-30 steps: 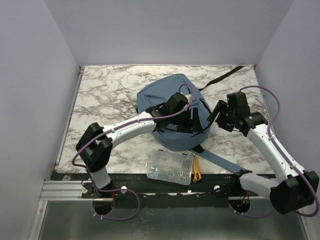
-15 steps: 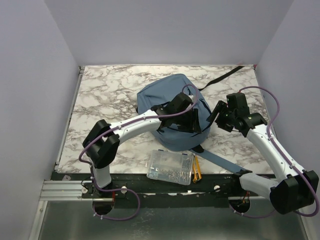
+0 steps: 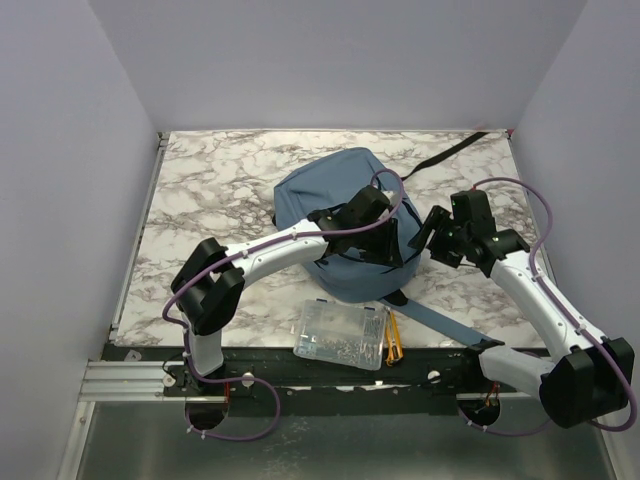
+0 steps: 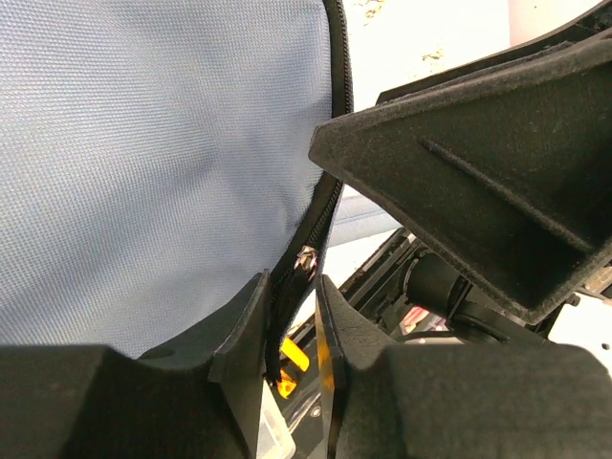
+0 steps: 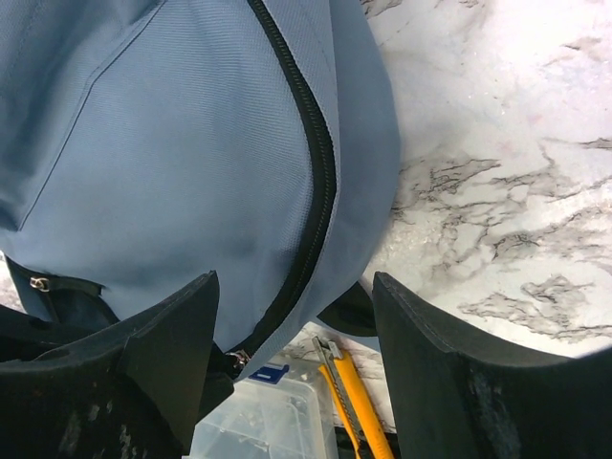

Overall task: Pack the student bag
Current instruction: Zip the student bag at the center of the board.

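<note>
The blue-grey student bag lies in the middle of the marble table. My left gripper is on the bag's right near side. In the left wrist view its jaws are nearly shut on the black zip pull at the end of the black zip line. My right gripper is open just right of the bag. In the right wrist view its fingers straddle the bag's edge and zip without touching anything.
A clear plastic box of small parts and a yellow utility knife lie at the table's near edge; both show in the right wrist view. A black strap trails back right; blue-grey webbing runs front right.
My left gripper has slid a little to the right along the bag's zip. My right gripper has moved slightly left toward the bag.
</note>
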`<state>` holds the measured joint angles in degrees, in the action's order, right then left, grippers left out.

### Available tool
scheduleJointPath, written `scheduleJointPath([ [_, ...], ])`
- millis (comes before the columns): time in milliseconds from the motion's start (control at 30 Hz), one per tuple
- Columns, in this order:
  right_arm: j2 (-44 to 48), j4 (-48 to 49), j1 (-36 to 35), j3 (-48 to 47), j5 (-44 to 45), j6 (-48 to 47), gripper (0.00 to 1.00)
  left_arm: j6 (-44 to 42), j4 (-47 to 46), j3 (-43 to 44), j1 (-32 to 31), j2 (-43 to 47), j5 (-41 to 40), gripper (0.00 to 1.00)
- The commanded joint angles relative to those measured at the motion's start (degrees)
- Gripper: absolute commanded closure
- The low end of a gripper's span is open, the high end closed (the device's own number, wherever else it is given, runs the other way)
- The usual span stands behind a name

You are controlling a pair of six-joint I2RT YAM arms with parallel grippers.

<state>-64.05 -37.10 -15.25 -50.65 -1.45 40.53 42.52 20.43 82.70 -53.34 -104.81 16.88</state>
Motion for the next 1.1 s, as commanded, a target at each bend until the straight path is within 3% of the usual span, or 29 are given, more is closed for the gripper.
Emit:
scheduleJointPath([
  [0,-0.4,1.9,0.3,0.4,-2.0,0.3,0.31,-1.2,-0.3,1.3,-0.3,0.8,-2.0,0.66],
  [300,0.1,1.5,0.3,0.5,-1.5,0.0,0.31,-1.1,-1.4,0.8,-0.3,0.6,1.2,0.71],
  [600,0.3,3.9,0.4,2.7,-2.9,3.7,0.27,-1.8,-2.9,-0.1,-0.3,1.4,2.0,1.0],
  [767,1.1,8.8,0.4,6.2,-6.8,8.4,0.26,-2.4,-2.7,-0.2,-0.3,1.8,1.8,1.0],
  [967,-0.7,15.5,0.4,10.2,-12.1,11.8,0.51,-4.4,2.8,1.8,-2.7,2.7,-3.3,1.0],
  [1000,-1.2,16.4,0.4,10.6,-12.0,12.1,0.59,-5.1,5.1,2.5,-3.5,2.7,-5.6,1.0],
  [1067,-1.6,16.5,0.4,10.7,-10.7,13.7,0.96,-6.3,8.8,3.4,-4.5,2.4,-9.1,1.0],
])
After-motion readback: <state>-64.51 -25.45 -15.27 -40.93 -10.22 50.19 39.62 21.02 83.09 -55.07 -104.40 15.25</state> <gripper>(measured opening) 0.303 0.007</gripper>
